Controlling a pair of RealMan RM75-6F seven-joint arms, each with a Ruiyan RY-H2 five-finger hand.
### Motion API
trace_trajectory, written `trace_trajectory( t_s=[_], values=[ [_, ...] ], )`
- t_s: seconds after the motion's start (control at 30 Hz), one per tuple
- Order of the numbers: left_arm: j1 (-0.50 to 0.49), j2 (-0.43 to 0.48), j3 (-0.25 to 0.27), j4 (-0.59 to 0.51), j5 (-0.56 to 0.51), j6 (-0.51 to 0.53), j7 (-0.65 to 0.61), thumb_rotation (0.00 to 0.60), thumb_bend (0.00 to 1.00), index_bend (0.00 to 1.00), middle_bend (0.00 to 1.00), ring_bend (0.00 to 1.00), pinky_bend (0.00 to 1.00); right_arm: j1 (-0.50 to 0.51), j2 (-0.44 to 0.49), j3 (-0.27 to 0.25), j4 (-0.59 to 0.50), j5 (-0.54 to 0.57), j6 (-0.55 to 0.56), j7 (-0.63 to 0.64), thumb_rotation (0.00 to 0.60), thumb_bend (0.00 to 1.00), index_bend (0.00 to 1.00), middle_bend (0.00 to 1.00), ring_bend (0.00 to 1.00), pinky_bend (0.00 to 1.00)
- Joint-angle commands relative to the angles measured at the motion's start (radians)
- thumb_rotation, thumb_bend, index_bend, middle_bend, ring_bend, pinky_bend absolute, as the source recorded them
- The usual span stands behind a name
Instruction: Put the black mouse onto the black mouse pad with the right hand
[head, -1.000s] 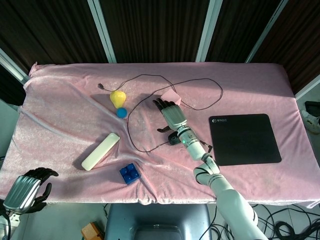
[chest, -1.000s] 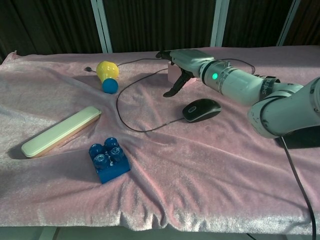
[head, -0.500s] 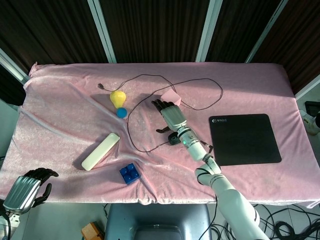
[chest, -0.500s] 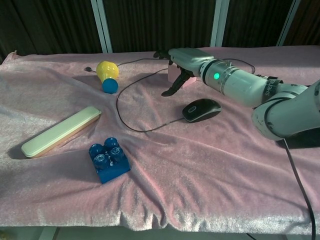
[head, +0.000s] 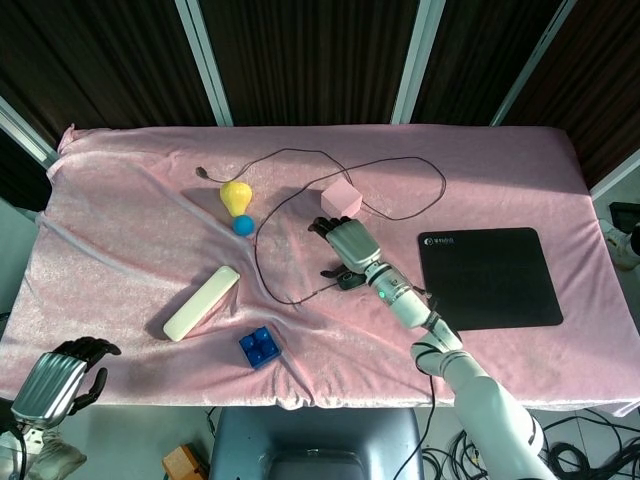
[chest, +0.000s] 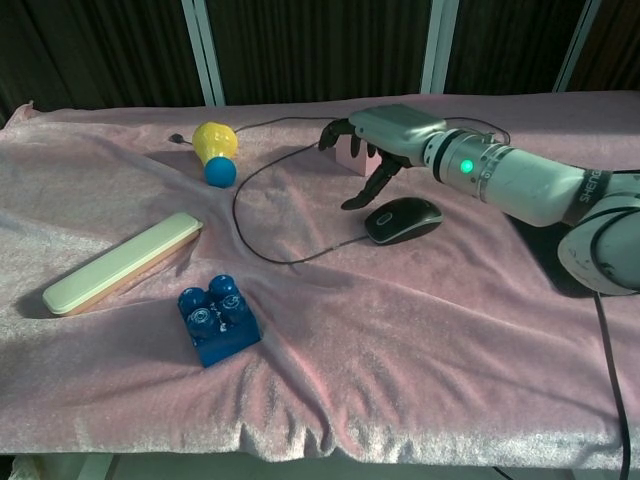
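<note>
Your right hand (chest: 385, 140) hovers with fingers spread, holding nothing, just above and behind the black mouse (chest: 402, 219), which lies untouched on the counter. The black mouse pad (head: 488, 277) sits well off to the hand's right. Grasping and carrying remain.
</note>
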Motion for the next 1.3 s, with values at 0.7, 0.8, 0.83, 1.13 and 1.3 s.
trace_trajectory(
  t_s=[0.7,0.8,0.83,1.13,1.3],
  values=[
    [0.000,0.000,0.000,-0.004,-0.002,0.000,0.003,0.600,0.58,0.38,0.39,0.32,0.44,-0.140,0.245,-0.121,-0.271,-0.091,0.068,-0.014,0.600,0.20,0.37,0.33,0.38,0.49],
    [0.000,0.001,-0.001,-0.003,-0.006,0.000,0.000,0.600,0.58,0.38,0.39,0.32,0.44,-0.136,0.235,-0.126,-0.262,-0.095,0.048,-0.031,0.600,0.20,0.37,0.33,0.38,0.49],
    [0.000,0.001,-0.001,-0.003,-0.007,-0.001,-0.002,0.600,0.58,0.38,0.39,0.32,0.44,-0.135,0.231,-0.128,-0.259,-0.097,0.039,-0.037,0.600,0.20,0.37,0.33,0.38,0.49],
    [0.000,0.003,0.001,-0.004,-0.003,-0.001,-0.004,0.600,0.58,0.38,0.39,0.32,0.44,-0.123,0.191,-0.123,-0.213,-0.092,-0.001,-0.079,0.600,0.20,0.41,0.35,0.41,0.50],
    [-0.001,0.003,0.001,-0.005,-0.004,-0.004,-0.002,0.600,0.58,0.38,0.39,0.32,0.44,-0.111,0.160,-0.107,-0.176,-0.079,-0.022,-0.082,0.600,0.20,0.43,0.36,0.41,0.51]
  ],
)
